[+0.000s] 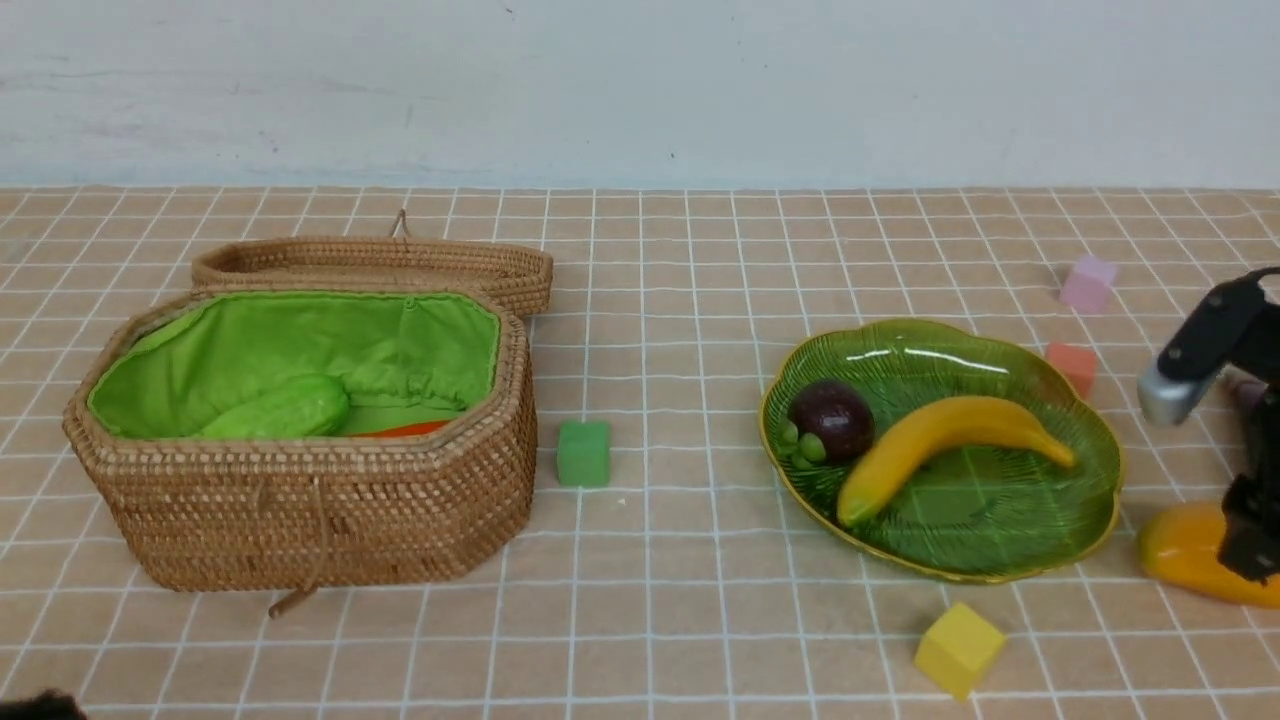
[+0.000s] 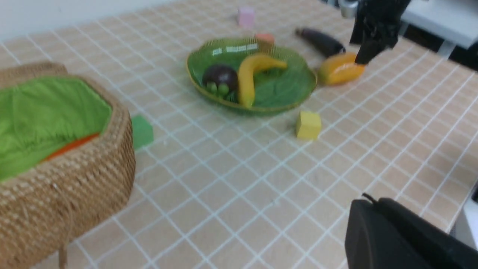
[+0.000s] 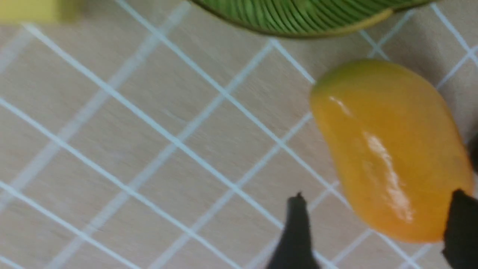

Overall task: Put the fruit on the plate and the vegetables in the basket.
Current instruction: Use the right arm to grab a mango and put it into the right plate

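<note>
Lying partly between parted right jaws: mango (image 3: 388, 149)

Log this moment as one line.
plate: banana, mangosteen | basket: cucumber, carrot | table: mango, eggplant | right hand: open, straddling mango | left hand: shut

Tan bench (image 1: 680, 600), white grid lines running right across it, pale wall (image 1: 640, 90) behind. Green cube (image 1: 583, 453) sits alone near the middle, flat on one face. Over to the right, nearest the camera, there's the yellow cube (image 1: 958, 648), turned corner-on to the grid. Far right, toward the wall, a pink cube (image 1: 1088, 283), and near it on the camera side a coral-red one (image 1: 1071, 366), only partly showing, so probably a cube like the rest. None of the four touch.
</note>
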